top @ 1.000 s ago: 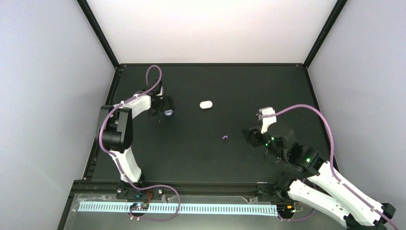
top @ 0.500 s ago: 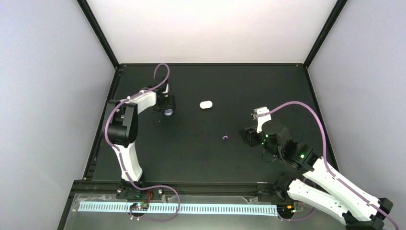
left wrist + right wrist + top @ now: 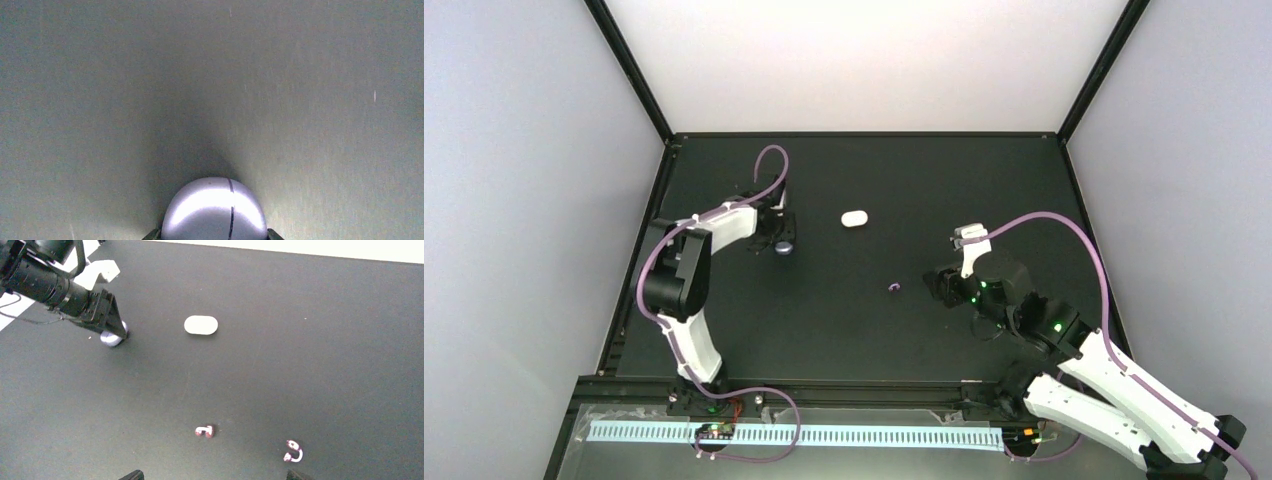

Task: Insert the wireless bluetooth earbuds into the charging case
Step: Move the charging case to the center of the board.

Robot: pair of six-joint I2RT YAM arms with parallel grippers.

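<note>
Black table, purple earbud just ahead of right pincer

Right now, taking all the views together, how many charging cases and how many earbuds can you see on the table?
Charging cases: 2, a white case and a lavender case
Earbuds: 2, one earbud and a second earbud, both seen from the right wrist
Total: 4

Even overhead light, glare on the rounded case, soft shadow above it, close view perhaps blurred
</note>
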